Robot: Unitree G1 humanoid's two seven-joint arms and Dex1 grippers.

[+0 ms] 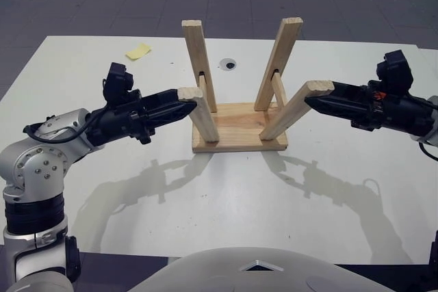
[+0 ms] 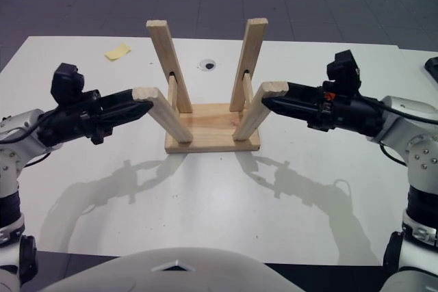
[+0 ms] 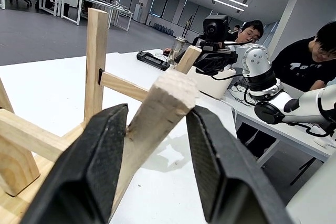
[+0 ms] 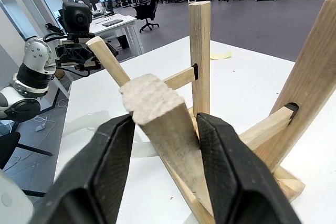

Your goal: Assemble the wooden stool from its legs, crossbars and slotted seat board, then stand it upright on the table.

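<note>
We see the stool point(image 1: 239, 111) lying upside down at the middle of the table point(image 1: 342, 196), its seat board point(image 1: 239, 135) flat on the surface and all four legs pointing up and splaying outward, with the crossbars point(image 3: 123, 85) seated between them. The assembly looks complete to us, so we judge that turning it over is what remains. The near-left leg point(image 1: 204, 117) leans out toward the left, and the left gripper point(image 1: 186, 105) comes in from that side, its fingers point(image 3: 94, 161) closed on the leg just below its free end. The near-right leg point(image 1: 291, 114) leans out to the right and is held the same way by the right gripper point(image 1: 311, 100), whose fingers point(image 4: 226, 161) press its two faces near the tip. Each arm holds the leg on its own side, and both grips sit high above the seat board. The axis between the two grips runs left to right, so we expect the flip to pivot about that line, carrying the far legs point(image 1: 198, 59) over.
</note>
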